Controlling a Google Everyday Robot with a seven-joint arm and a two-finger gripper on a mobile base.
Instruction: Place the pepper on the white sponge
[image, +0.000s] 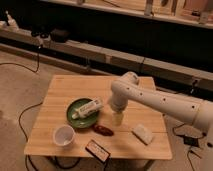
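1. The gripper (117, 119) hangs low over the table (65, 90), pointing straight down from the white arm (160, 102). Whether it is apart or together cannot be told. Nothing shows in it.
2. The pepper (103, 130) lies on the wood just beside the gripper, toward the camera. It is near the gripper but not touching it, and not yet picked up.
3. The sponge (142, 134) lies flat on the gripper's other side, a little farther off than the pepper. Its top is bare.
4. The gripper probably stands by the pepper because the grasp comes first. Pointing down suits taking a thing that lies low from above.
5. The plate (75, 121), with a tube (87, 107) lying across it, sits just beside the gripper on the pepper's side. The cup (64, 136) and the black device (97, 150) lie beyond the pepper, so the pepper is hemmed in on that side.
6. No brand, label or writing can be read on the tube or the device.
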